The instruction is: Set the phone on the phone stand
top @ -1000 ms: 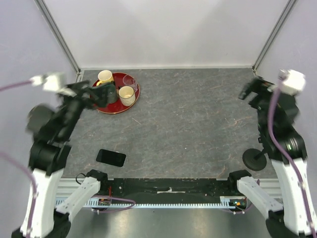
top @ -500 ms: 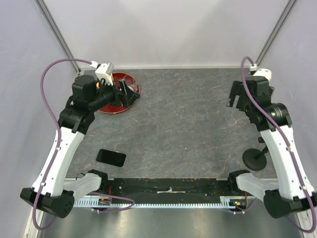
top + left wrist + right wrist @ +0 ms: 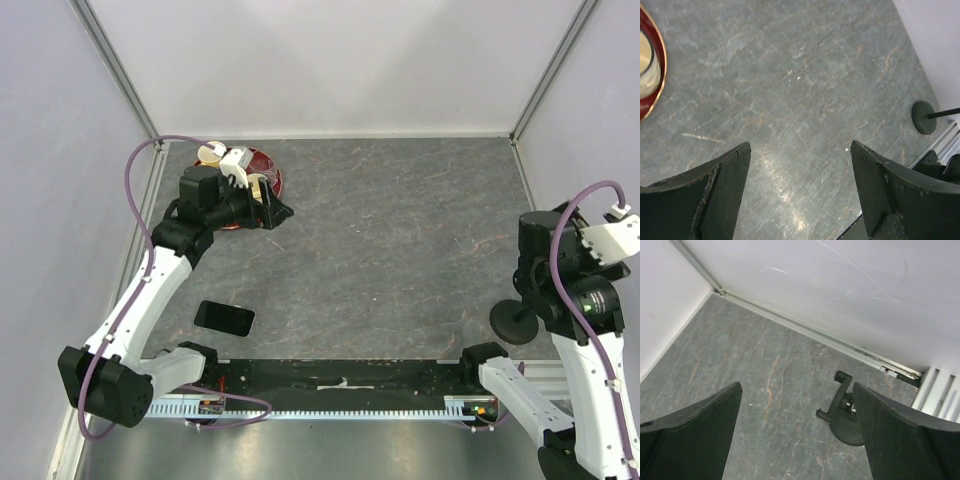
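Observation:
The black phone (image 3: 224, 318) lies flat on the grey table near the front left. The phone stand (image 3: 513, 320) is at the front right, with a round black base; it also shows in the right wrist view (image 3: 842, 410) with its clamp bracket on top, and small in the left wrist view (image 3: 925, 117). My left gripper (image 3: 283, 212) is open and empty, high up beside the red tray, far from the phone. My right gripper (image 3: 797, 427) is open and empty above the table near the stand; in the top view the right arm hides its fingers.
A red round tray (image 3: 270, 180) with cups sits at the back left, partly hidden by my left arm; a cup on it shows in the left wrist view (image 3: 647, 65). White walls with metal corner posts close in the table. A black rail runs along the front edge (image 3: 340, 375).
My left arm has swung right, its gripper now past the tray's right side. My right arm has pulled back from the back right down to the front right, over the stand.

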{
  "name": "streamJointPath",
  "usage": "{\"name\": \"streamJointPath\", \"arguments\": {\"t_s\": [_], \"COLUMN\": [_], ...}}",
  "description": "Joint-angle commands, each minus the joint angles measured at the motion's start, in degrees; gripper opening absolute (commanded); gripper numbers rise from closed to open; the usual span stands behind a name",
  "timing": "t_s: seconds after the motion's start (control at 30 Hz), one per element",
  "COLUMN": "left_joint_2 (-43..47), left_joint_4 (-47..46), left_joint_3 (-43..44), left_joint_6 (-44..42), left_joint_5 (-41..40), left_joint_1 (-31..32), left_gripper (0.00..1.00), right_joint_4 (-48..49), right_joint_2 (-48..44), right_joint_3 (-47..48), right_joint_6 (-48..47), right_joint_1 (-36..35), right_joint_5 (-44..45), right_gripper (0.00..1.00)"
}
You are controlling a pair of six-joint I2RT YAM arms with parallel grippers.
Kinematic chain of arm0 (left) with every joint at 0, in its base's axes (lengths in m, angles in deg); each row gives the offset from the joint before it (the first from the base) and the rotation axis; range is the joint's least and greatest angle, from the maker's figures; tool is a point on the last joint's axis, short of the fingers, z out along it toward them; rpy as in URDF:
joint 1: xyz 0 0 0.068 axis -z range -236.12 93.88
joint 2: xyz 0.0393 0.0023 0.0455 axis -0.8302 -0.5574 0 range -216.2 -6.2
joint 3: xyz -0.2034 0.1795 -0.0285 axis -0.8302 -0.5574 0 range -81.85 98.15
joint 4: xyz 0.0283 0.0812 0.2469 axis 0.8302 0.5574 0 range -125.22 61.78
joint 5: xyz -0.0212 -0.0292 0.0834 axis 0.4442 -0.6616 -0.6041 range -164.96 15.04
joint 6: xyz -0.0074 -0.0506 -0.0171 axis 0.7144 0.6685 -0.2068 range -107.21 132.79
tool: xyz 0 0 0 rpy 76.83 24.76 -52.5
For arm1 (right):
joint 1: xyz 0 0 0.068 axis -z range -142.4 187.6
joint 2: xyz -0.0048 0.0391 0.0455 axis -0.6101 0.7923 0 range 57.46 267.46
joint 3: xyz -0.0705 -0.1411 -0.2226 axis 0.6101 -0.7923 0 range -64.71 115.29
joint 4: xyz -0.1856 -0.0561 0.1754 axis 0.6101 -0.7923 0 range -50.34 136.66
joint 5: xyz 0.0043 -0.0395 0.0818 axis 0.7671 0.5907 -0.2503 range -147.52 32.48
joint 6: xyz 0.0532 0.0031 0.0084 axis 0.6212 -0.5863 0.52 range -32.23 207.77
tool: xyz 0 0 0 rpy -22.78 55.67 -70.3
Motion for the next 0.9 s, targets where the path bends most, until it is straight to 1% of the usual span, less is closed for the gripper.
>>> {"name": "streamJointPath", "arguments": {"t_s": [0.0,0.07,0.17,0.23,0.37,0.6,0.77,0.83,0.87], "left_joint_2": [3.33,3.42,4.38,4.65,5.09,6.58,7.03,7.11,7.03], "left_joint_4": [-6.9,-7.07,-9.36,-9.27,-9.36,-8.48,-8.22,-8.3,-8.3], "left_joint_3": [-4.18,-4.36,-6.02,-6.29,-6.47,-6.47,-6.64,-6.73,-6.82], "left_joint_6": [0.12,0.82,2.14,2.06,2.06,0.48,-0.4,-0.49,-0.58], "left_joint_5": [-1.41,1.4,3.69,3.44,3.34,1.85,0.54,0.45,0.36], "left_joint_1": [-0.01,0.16,0.34,0.6,1.92,4.73,6.49,7.02,7.19], "left_gripper": [0.86,0.83,0.82,0.82,0.82,0.82,0.82,0.82,0.82], "right_joint_4": [-12.59,-15.58,-16.91,-16.91,-16.65,-13.57,-9.18,-8.48,-8.12], "right_joint_2": [1.5,2.64,4.13,4.92,6.24,6.77,6.59,6.86,6.95], "right_joint_3": [-1.04,-2.7,-5.6,-6.49,-7.46,-12.9,-16.68,-16.78,-16.78], "right_joint_6": [12.74,15.9,19.15,20.65,23.02,21.36,17.76,16.97,16.79], "right_joint_1": [0.06,0.14,0.4,1.28,2.87,7.52,11.74,12.27,14.1], "right_joint_5": [6.18,5.64,3.54,1.08,-0.25,-0.78,-2.53,-3.06,-3.33], "right_gripper": [0.98,0.98,0.98,0.98,0.98,0.98,0.94,0.94,0.94]}}
